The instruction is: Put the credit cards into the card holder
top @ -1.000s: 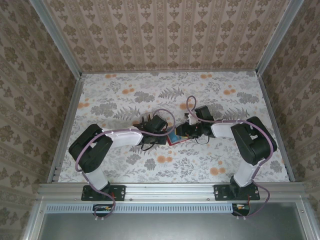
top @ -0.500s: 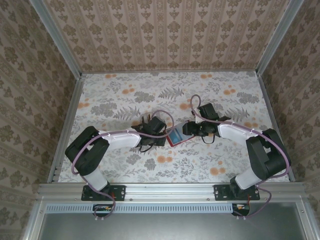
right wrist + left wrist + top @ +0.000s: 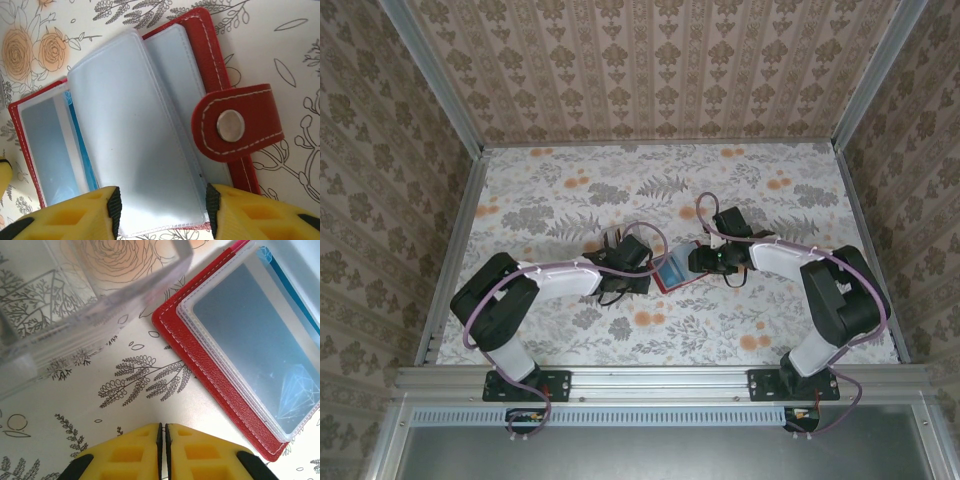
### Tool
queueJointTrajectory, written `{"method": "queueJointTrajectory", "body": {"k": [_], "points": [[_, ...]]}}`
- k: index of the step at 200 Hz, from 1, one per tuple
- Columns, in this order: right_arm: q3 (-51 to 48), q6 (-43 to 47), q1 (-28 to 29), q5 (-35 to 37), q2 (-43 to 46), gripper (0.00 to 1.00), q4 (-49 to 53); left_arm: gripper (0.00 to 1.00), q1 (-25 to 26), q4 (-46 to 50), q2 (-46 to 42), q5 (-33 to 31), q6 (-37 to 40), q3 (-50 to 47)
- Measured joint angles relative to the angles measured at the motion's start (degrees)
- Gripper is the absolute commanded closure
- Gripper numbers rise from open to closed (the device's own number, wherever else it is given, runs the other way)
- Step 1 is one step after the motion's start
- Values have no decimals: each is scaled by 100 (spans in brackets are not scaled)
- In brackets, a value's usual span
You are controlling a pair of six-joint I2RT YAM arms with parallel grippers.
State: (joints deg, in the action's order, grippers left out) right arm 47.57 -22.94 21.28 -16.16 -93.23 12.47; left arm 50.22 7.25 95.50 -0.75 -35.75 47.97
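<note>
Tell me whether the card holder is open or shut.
Open: the card holder lies spread, clear pockets showing, snap tab unfastened.

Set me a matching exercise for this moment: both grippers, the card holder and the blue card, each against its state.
1. left gripper
2. right gripper
3. card holder
4. blue card

A. lying open on the table
B. fingers shut, nothing between them
C. edge showing behind a clear pocket
D. fingers apart, either side of a clear pocket

Pairs: 1-B, 2-D, 3-A, 4-C
</note>
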Motion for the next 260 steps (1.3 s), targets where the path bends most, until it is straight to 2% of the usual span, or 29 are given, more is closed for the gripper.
{"method": "queueJointTrajectory", "body": {"k": [53,91,121,175,200,260], "points": [[140,26,72,-361,-170,58,-9,86,0,7,0,-2,7,4],[140,7,92,-702,-192,67,-94,86,0,7,0,-2,24,11],[140,-13,92,-887,-175,68,-195,87,0,24,0,-28,26,11],[133,-15,164,-1403,-87,60,-452,82,0,170,-181,-57,-122,11],[122,-52,317,-1589,-92,53,-623,82,0,498,-682,-57,-223,11],[111,-297,817,-1838,-566,50,-1067,82,-304,957,-1853,-20,-247,-308]]}}
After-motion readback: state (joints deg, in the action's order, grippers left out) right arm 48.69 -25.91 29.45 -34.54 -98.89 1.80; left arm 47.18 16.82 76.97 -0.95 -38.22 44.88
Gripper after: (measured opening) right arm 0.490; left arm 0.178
